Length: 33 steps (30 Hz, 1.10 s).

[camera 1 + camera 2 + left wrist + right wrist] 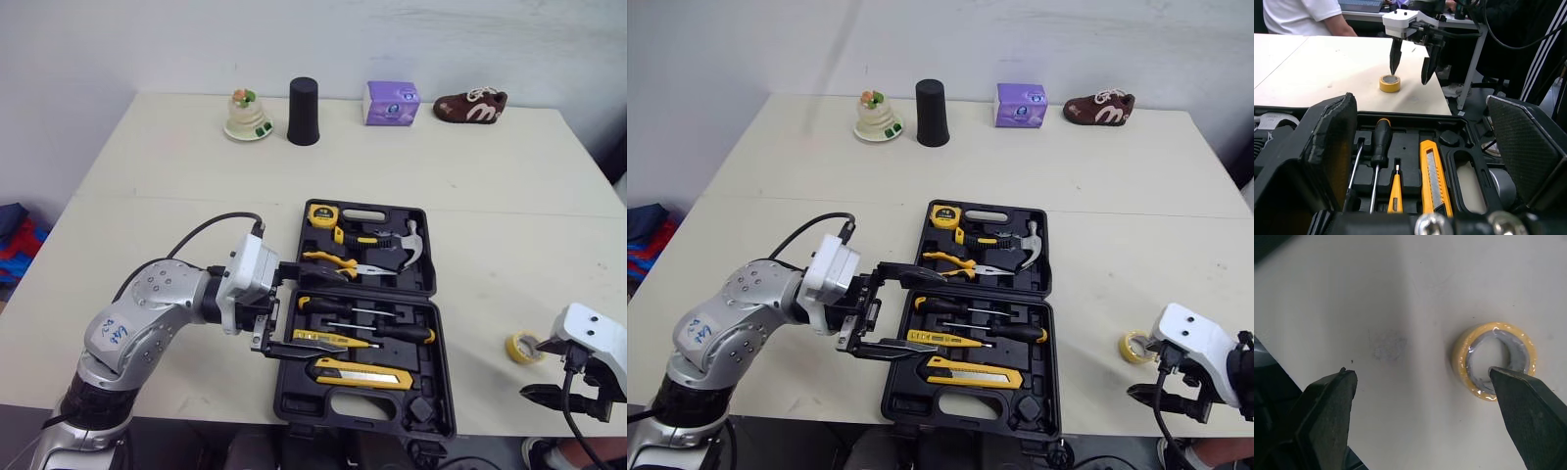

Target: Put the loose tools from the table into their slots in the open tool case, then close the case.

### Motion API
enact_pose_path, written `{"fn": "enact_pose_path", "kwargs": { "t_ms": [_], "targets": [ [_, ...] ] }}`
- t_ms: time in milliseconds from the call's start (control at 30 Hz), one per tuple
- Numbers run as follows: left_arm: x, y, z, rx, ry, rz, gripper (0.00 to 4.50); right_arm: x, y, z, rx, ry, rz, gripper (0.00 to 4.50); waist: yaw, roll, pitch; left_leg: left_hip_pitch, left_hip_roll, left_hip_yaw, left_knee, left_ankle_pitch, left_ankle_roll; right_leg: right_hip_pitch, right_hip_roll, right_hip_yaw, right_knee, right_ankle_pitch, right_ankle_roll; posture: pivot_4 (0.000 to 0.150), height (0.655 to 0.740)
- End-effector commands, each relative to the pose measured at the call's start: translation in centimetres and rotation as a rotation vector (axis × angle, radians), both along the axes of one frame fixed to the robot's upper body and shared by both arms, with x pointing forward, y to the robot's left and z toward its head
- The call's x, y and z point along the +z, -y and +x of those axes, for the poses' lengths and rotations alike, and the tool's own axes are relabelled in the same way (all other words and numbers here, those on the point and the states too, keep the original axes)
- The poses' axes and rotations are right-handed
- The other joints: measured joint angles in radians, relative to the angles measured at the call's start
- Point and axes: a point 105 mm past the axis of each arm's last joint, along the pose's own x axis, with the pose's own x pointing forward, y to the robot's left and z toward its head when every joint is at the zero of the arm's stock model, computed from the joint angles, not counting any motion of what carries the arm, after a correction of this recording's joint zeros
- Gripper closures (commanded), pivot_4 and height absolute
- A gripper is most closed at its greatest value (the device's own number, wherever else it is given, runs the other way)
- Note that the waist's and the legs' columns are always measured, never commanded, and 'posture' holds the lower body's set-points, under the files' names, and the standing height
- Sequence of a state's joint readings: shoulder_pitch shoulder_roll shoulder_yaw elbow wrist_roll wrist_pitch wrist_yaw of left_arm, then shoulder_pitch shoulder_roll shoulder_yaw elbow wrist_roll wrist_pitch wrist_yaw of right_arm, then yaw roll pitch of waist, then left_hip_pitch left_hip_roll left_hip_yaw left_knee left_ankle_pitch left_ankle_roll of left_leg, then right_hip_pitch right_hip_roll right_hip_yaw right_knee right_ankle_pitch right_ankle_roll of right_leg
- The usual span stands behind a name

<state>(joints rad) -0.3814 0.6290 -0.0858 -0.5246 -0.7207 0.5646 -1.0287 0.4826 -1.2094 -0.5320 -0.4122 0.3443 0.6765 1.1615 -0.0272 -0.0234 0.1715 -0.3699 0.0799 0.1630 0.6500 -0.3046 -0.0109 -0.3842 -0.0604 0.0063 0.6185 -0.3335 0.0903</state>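
Tool case open flat on table, near front edge; tape measure, hammer, pliers in far half; screwdrivers, yellow knife in near half; left gripper at case's left rim, fingers spread wide, gripping nothing; yellow tape roll loose on table right of case, apart from it; right gripper above roll, fingers wide apart, one fingertip over roll's rim, other over bare table; contact with roll unclear.
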Motion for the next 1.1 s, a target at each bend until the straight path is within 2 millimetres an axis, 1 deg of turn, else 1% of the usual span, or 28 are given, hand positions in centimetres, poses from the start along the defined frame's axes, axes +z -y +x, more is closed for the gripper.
{"fn": "enact_pose_path", "kwargs": {
  "t_ms": [33, 500, 567, 600, 633, 700, 733, 767, 833, 867, 967, 1033, 1100],
  "targets": [
    [0.7, 0.2, -0.5, -0.022, 0.044, -0.016, 0.1, 0.1, 0.1, 0.3, 0.004, 0.012, -0.008, 0.0, 0.0, 0.0, 0.0, 0.0, 0.0, 0.0, 0.0, 0.0, 0.0, 0.0, 0.0, 0.0, 0.0, 0.0, 0.0, 0.15, 0.74],
    [0.7, 0.3, -0.4, -0.013, 0.052, -0.008, 0.1, -1.3, 0.0, 1.4, -0.001, 0.003, -0.012, 0.0, 0.0, 0.0, 0.0, 0.0, 0.0, 0.0, 0.003, 0.0, 0.0, 0.0, 0.0, 0.0, 0.003, 0.0, 0.0, 0.15, 0.74],
    [0.8, 0.3, -0.4, -0.011, 0.055, -0.008, 0.0, -1.4, 0.1, 1.4, -0.002, -0.008, -0.016, 0.54, 0.0, 0.0, 0.0, 0.0, 0.0, 0.0, 0.002, 0.001, 0.0, 0.0, 0.0, 0.0, 0.003, 0.0, 0.0, 0.15, 0.74],
    [0.8, 0.3, -0.3, -0.009, 0.057, -0.009, 0.0, -1.4, 0.2, 1.4, -0.008, -0.005, -0.018, 0.98, 0.0, 0.0, 0.0, 0.0, 0.0, 0.0, 0.003, 0.001, 0.0, 0.0, 0.0, 0.0, 0.003, 0.0, 0.0, 0.15, 0.74],
    [0.8, 0.3, -0.3, -0.007, 0.058, -0.009, 0.0, -1.4, 0.2, 1.5, -0.012, -0.002, -0.02, 1.3, 0.0, 0.0, 0.0, 0.0, 0.0, 0.0, 0.003, 0.001, 0.0, 0.0, 0.0, 0.0, 0.003, 0.0, 0.0, 0.15, 0.74],
    [0.8, 0.3, -0.3, -0.003, 0.059, -0.011, 0.0, -1.3, 0.5, 1.6, -0.014, 0.008, -0.035, 2.41, 0.0, 0.0, 0.0, 0.0, 0.0, 0.0, 0.003, 0.001, 0.0, 0.0, 0.0, 0.0, 0.004, 0.0, 0.0, 0.15, 0.74],
    [0.8, 0.3, -0.3, -0.002, 0.059, -0.012, 0.0, -1.3, 0.6, 1.7, -0.015, 0.012, -0.04, 2.76, 0.0, 0.0, 0.0, 0.0, 0.0, 0.0, 0.003, 0.001, 0.0, 0.0, 0.0, 0.0, 0.004, 0.0, 0.0, 0.15, 0.74],
    [0.7, 0.3, -0.2, -0.001, 0.059, -0.011, 0.0, -1.3, 0.6, 1.8, -0.015, 0.015, -0.042, 3.33, 0.0, 0.0, 0.0, 0.0, 0.0, 0.0, 0.003, 0.001, 0.0, 0.0, 0.0, 0.0, 0.004, 0.0, 0.0, 0.15, 0.74],
    [0.7, 0.4, -0.2, 0.001, 0.062, -0.015, 0.0, -1.3, 0.8, 2.1, -0.012, 0.042, -0.052, 4.2, 0.0, 0.0, 0.0, 0.0, 0.0, 0.0, 0.003, 0.001, 0.0, 0.0, 0.0, 0.0, 0.004, 0.0, 0.0, 0.15, 0.74],
    [0.7, 0.4, -0.2, 0.001, 0.063, -0.016, 0.0, -1.2, 0.9, 2.3, -0.011, 0.056, -0.052, 4.45, -0.001, 0.0, 0.0, 0.0, 0.0, 0.0, 0.004, 0.001, 0.0, 0.0, 0.0, 0.0, 0.004, 0.0, 0.0, 0.15, 0.74],
    [0.8, 0.5, -0.1, 0.003, 0.065, -0.024, 0.0, -1.0, 1.1, 2.6, 0.016, 0.093, -0.07, 4.45, 0.0, 0.0, 0.0, 0.0, 0.0, 0.0, 0.004, 0.001, 0.0, 0.0, 0.0, 0.0, 0.005, 0.0, 0.0, 0.15, 0.74],
    [0.7, 0.4, -0.2, -0.003, 0.065, -0.022, 0.0, 0.1, 0.2, 2.8, 0.08, 0.127, -0.048, 4.45, 0.0, 0.0, 0.0, 0.0, 0.0, 0.0, 0.004, 0.001, 0.0, 0.0, 0.0, 0.0, 0.005, 0.0, 0.0, 0.15, 0.74],
    [0.7, 0.2, -0.4, -0.014, 0.064, -0.017, 0.0, 1.4, -1.3, 2.9, 0.161, 0.151, -0.025, 4.45, -0.001, 0.0, 0.0, 0.0, 0.0, 0.0, 0.004, 0.001, 0.0, 0.0, 0.0, 0.0, 0.005, 0.0, 0.0, 0.15, 0.74]
  ]
}}
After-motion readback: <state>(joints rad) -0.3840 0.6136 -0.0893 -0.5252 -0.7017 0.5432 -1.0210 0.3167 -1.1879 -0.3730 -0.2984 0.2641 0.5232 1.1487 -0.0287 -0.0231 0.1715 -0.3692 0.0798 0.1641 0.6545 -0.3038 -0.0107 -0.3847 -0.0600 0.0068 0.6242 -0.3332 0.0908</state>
